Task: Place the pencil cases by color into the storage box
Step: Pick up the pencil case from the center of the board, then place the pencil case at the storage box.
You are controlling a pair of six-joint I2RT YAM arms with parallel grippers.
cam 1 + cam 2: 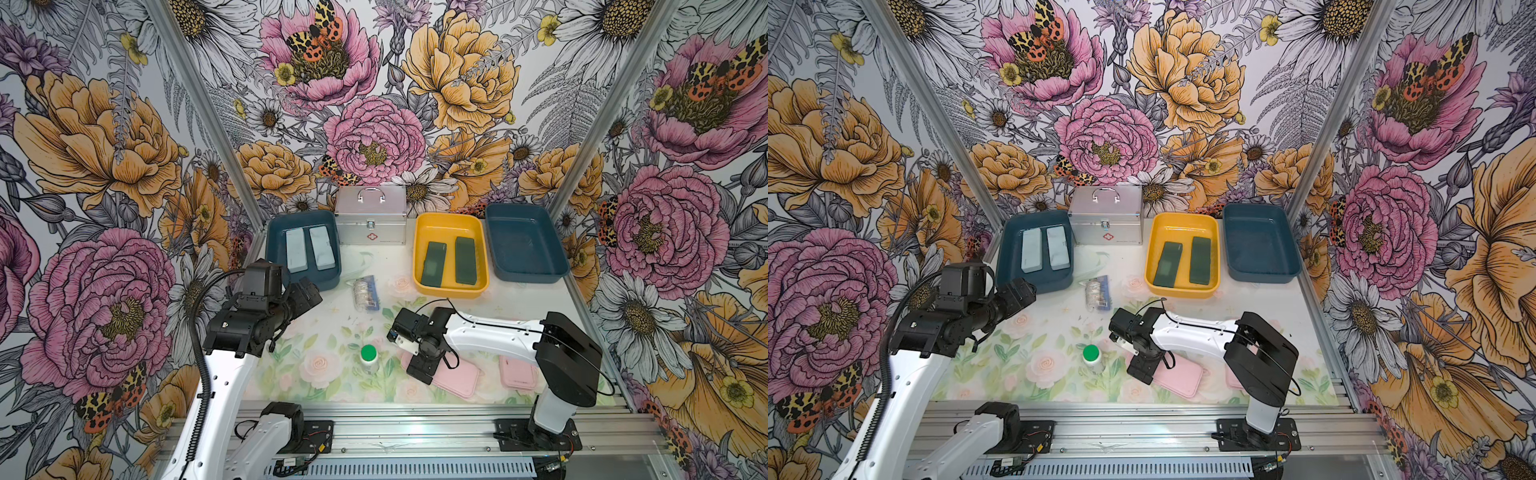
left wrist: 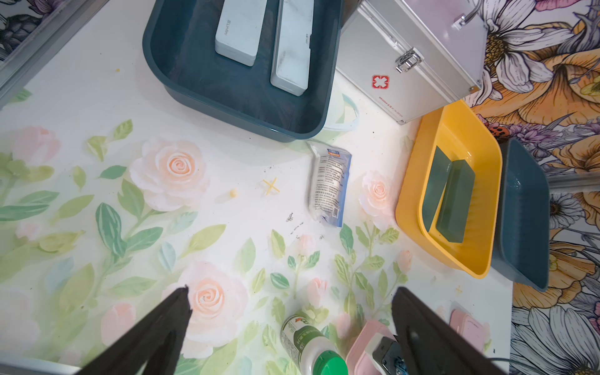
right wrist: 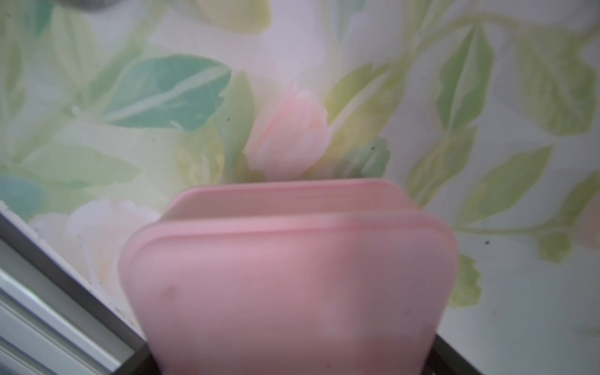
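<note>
In both top views, two pale blue pencil cases (image 1: 296,250) (image 1: 1031,249) lie in the left dark blue storage box (image 1: 274,249). Two dark green cases (image 1: 434,262) lie in the yellow box (image 1: 451,220). The right dark blue box (image 1: 523,245) is empty. One pink case (image 1: 457,378) (image 3: 292,276) lies near the front edge, and my right gripper (image 1: 419,372) is down over its end with the fingers (image 3: 451,360) at its sides. Contact does not show. A second pink case (image 1: 517,372) lies beside the right arm. My left gripper (image 2: 292,290) hangs open and empty above the mat.
A silver first-aid case (image 1: 371,216) stands at the back between the boxes. A clear packet (image 1: 365,293) lies mid-table. A green-capped bottle (image 1: 369,357) lies just left of the right gripper. The aluminium rail runs along the front edge.
</note>
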